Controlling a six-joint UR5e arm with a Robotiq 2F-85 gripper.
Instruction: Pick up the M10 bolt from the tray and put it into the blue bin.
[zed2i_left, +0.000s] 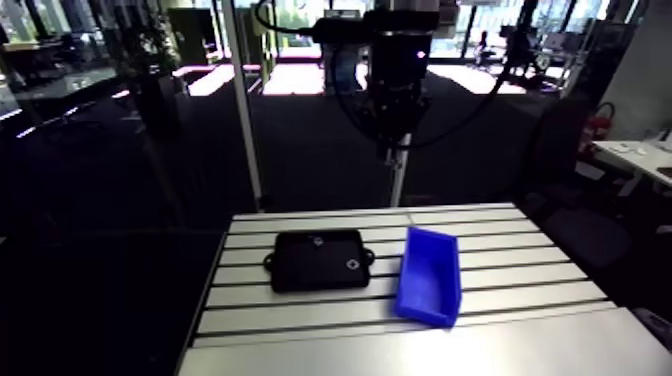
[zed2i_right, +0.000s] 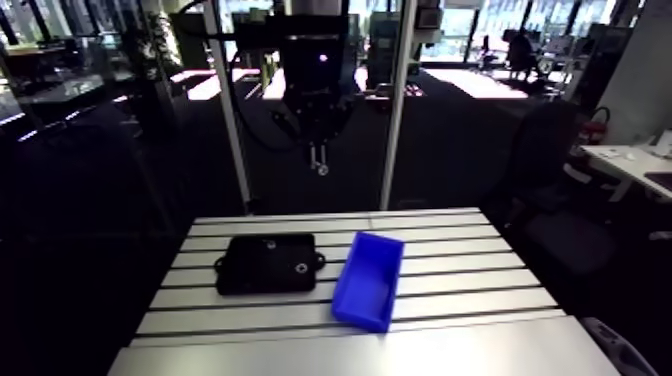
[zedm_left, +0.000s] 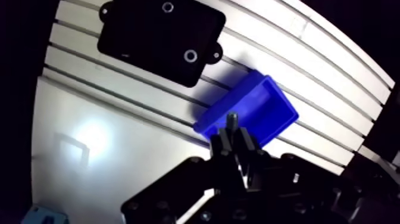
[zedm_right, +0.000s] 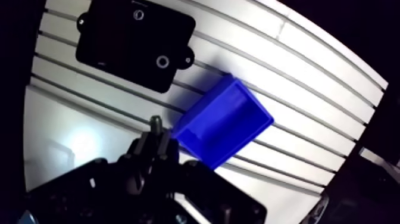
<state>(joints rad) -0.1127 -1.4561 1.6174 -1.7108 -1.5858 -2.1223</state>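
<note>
High above the table, my gripper is shut on the M10 bolt, whose grey tip sticks out past the fingertips. In the arm view the gripper hangs well over the table's far edge with the bolt below it. The black tray lies on the slotted table, and the blue bin stands just right of it. The bin is open-topped and shows nothing inside. In the wrist view the bolt's tip lines up with the bin's near end.
Two small round holes show in the tray's top surface. The slotted table reaches right of the bin, and a smooth plate runs along the near side.
</note>
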